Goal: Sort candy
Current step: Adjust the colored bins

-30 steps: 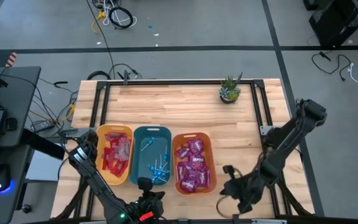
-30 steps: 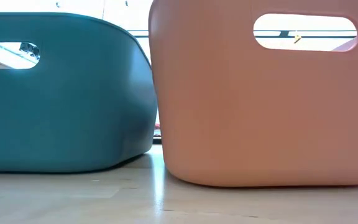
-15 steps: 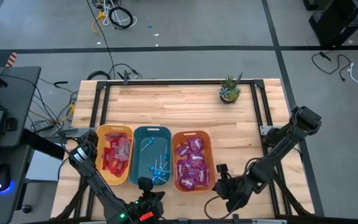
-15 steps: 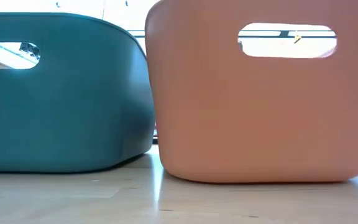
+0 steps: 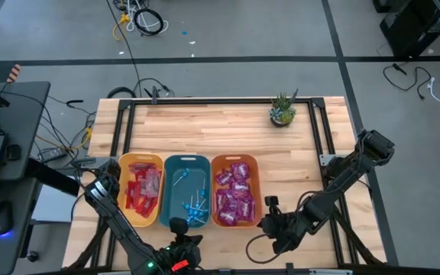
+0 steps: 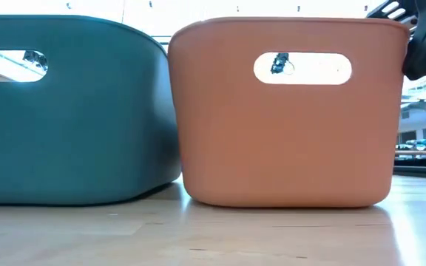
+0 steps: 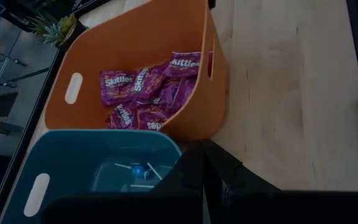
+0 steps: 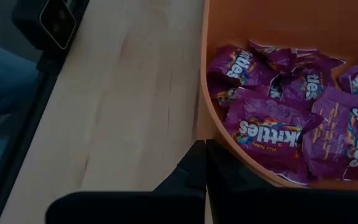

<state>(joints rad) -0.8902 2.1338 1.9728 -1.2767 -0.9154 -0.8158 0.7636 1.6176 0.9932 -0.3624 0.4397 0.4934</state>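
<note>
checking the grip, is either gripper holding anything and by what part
Nothing is held: the right gripper is shut and empty beside the orange bin; the left gripper is shut too.

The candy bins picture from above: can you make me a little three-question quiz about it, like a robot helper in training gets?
1. Which bin holds the purple packets: yellow, teal or orange?
2. True or false: the blue lollipops lie in the teal bin.
3. The right gripper sits beside which bin?

Key: 1. The orange bin. 2. True. 3. The orange bin; the gripper is shut and empty, by the bin's right side near the table's front edge.
</note>
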